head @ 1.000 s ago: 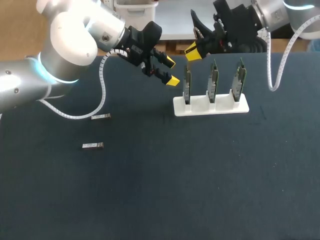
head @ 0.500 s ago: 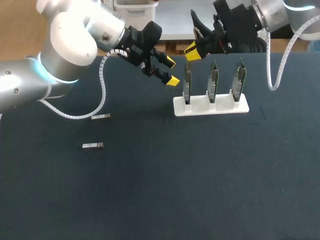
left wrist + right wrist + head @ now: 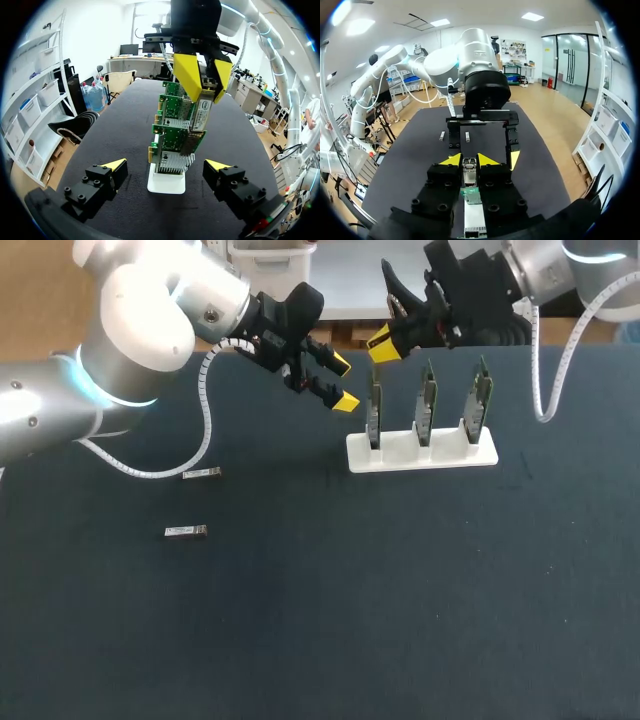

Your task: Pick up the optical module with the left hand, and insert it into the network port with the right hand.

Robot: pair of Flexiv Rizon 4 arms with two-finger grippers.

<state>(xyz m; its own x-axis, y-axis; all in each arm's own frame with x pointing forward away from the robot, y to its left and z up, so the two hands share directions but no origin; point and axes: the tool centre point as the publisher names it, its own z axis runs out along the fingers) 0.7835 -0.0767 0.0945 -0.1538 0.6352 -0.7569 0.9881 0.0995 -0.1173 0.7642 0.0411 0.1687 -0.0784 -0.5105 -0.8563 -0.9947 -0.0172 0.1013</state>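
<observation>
your right gripper [image 3: 385,343] is clamped on the optical module [image 3: 469,166] just above the leftmost card [image 3: 374,412]; your left gripper [image 3: 343,382] has its fingers apart

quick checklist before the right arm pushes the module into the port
1. Right pincer shut on the optical module: ok.
2. Module held above the end card of the white rack: ok.
3. Module lined up with the network port: cannot tell.
4. Left pincer open, holding nothing: ok.
5. Two spare modules lie well away from the rack: ok.
</observation>
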